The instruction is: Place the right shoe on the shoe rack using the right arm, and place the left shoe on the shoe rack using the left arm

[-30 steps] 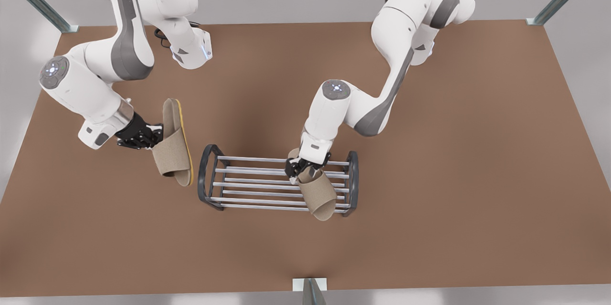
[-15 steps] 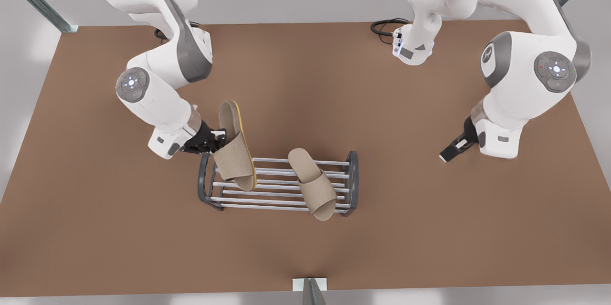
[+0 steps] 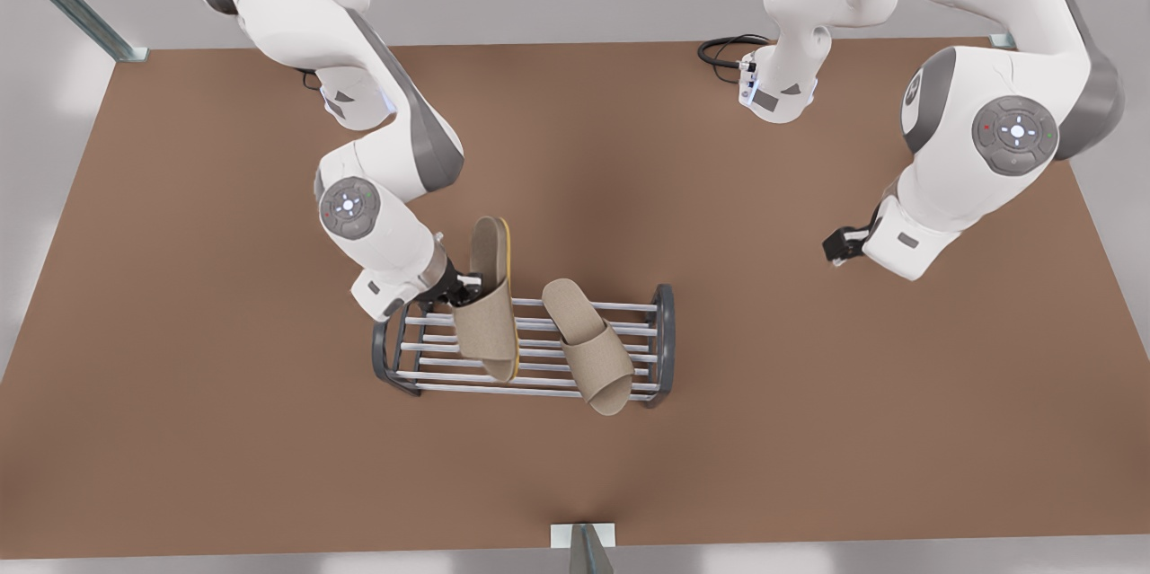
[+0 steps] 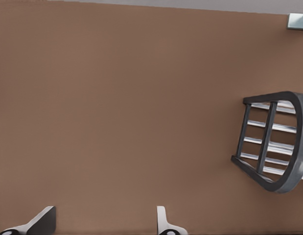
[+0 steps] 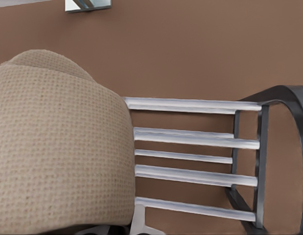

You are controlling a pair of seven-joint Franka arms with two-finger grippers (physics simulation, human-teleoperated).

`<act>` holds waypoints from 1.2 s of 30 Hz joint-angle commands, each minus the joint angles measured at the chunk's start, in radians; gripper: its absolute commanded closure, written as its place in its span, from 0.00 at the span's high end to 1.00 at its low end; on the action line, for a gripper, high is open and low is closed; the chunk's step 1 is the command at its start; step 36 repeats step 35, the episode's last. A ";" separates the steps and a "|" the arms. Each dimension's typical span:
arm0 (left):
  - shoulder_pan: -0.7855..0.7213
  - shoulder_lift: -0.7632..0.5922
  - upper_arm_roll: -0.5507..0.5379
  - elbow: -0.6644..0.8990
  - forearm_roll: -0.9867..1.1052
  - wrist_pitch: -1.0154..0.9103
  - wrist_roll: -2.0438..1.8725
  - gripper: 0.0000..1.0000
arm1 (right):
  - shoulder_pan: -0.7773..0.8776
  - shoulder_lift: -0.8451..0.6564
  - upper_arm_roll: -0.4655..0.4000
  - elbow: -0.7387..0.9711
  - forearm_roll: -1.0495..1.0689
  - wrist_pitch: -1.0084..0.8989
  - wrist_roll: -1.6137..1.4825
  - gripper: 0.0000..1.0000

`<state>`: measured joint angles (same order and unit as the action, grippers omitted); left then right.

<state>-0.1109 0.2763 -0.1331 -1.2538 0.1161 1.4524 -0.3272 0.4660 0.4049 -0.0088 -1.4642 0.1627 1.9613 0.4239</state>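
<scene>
A beige slipper, the right shoe (image 3: 490,313), hangs tilted on its side with its yellow sole edge showing. It is over the half of the shoe rack (image 3: 662,336) toward the front view's left. My right gripper (image 3: 460,288) is shut on its heel side. The right wrist view has this right shoe (image 5: 58,142) close up over the silver bars of the shoe rack (image 5: 190,105). The left shoe (image 3: 588,345) lies flat and slanted on the rack's other half. My left gripper (image 3: 840,243) waits open at the front view's right, away from the shoe rack (image 4: 271,97).
The brown table (image 3: 225,430) stretches wide around the rack. A black cable (image 3: 719,48) lies near the arm base (image 3: 777,93) at the back. Metal posts (image 3: 117,44) stand at the back corners, and a bracket (image 3: 582,538) sits at the front edge.
My left gripper let go of the left shoe on the rack and withdrew to the front view's right. My right gripper carried the right shoe from beside the rack to above it.
</scene>
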 commanded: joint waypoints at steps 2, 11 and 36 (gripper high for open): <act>-0.001 -0.003 0.000 0.000 0.007 -0.015 0.277 1.00 | 0.019 -0.003 0.000 -0.025 -0.014 0.091 0.260 0.21; -0.006 -0.008 -0.006 0.000 0.007 -0.017 0.261 1.00 | 0.019 0.015 -0.014 -0.038 -0.045 0.140 0.257 0.82; -0.007 -0.014 -0.008 0.002 0.008 -0.026 0.261 1.00 | -0.356 -0.255 -0.086 0.065 -0.184 -0.460 -0.479 1.00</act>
